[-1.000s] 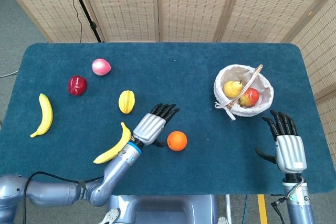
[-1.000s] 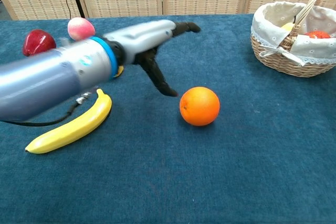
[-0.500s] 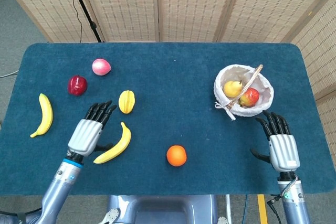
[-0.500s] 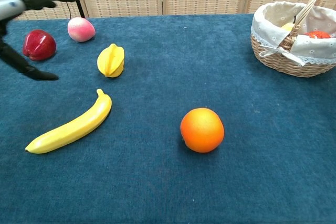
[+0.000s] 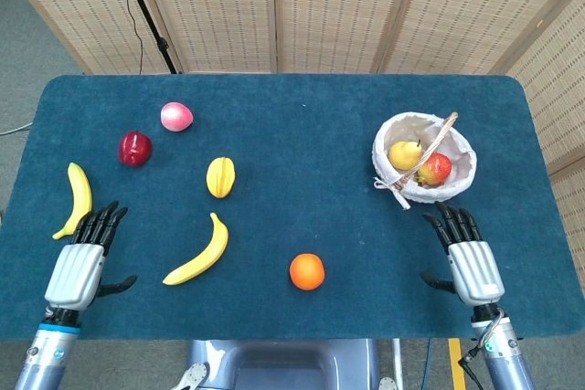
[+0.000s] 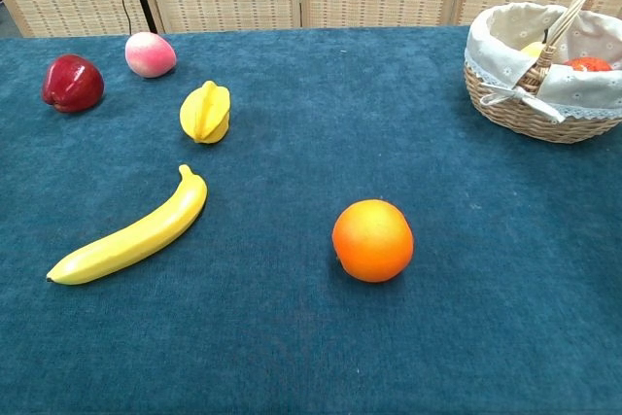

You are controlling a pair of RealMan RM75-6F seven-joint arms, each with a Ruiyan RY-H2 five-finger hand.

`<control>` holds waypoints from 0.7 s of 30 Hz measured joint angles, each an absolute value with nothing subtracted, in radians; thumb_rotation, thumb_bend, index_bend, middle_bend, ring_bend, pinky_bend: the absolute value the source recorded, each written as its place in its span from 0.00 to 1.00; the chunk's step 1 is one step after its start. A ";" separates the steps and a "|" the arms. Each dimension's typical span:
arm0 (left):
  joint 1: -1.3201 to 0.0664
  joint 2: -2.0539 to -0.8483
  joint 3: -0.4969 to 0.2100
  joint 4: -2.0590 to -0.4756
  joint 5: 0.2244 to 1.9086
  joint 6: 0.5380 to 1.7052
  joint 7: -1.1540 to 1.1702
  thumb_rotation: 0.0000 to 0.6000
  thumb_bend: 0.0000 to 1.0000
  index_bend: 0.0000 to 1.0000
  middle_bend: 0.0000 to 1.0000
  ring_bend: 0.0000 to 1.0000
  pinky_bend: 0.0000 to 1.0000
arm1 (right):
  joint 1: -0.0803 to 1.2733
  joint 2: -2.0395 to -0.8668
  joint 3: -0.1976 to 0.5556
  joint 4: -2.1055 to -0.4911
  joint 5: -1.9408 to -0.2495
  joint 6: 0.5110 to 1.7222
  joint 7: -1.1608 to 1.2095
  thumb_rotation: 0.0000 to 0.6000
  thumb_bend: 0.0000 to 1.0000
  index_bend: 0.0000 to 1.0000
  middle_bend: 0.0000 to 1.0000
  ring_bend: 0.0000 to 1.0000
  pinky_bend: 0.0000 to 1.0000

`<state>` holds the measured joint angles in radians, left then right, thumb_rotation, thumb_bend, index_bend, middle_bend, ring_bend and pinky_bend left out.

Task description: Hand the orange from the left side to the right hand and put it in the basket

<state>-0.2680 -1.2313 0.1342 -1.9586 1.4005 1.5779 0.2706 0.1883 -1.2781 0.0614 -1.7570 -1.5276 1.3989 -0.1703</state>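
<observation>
The orange (image 5: 307,271) lies alone on the table (image 5: 311,162), btw both hands (left hand (image 5: 79,264) and right hand (image 5: 464,258) spread, holding nothing), basket (image 5: 457,180) beyond.

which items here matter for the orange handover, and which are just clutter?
Job items: orange, lying free on the table; basket; left hand and right hand, both empty.

Clutter: two bananas, starfruit, red apple, pink peach, plus the pear and apple in the basket.
</observation>
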 measured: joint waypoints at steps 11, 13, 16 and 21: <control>-0.214 -1.220 0.122 -1.932 1.448 1.599 0.245 1.00 0.05 0.06 0.00 0.00 0.00 | 0.207 -1.241 -0.053 -1.869 -1.594 1.266 -0.195 1.00 0.00 0.00 0.00 0.00 0.03; -0.210 -1.218 0.116 -1.931 1.447 1.595 0.243 1.00 0.05 0.06 0.00 0.00 0.00 | 0.218 -1.262 -0.061 -1.876 -1.596 1.235 -0.209 1.00 0.00 0.00 0.00 0.00 0.03; -0.203 -1.216 0.107 -1.930 1.447 1.591 0.241 1.00 0.05 0.06 0.00 0.00 0.00 | 0.236 -1.311 -0.060 -1.879 -1.585 1.196 -0.221 1.00 0.00 0.00 0.00 0.00 0.03; -0.196 -1.214 0.094 -1.926 1.444 1.579 0.238 1.00 0.05 0.06 0.00 0.00 0.00 | 0.274 -1.411 -0.041 -1.856 -1.538 1.121 -0.181 1.00 0.00 0.00 0.00 0.00 0.03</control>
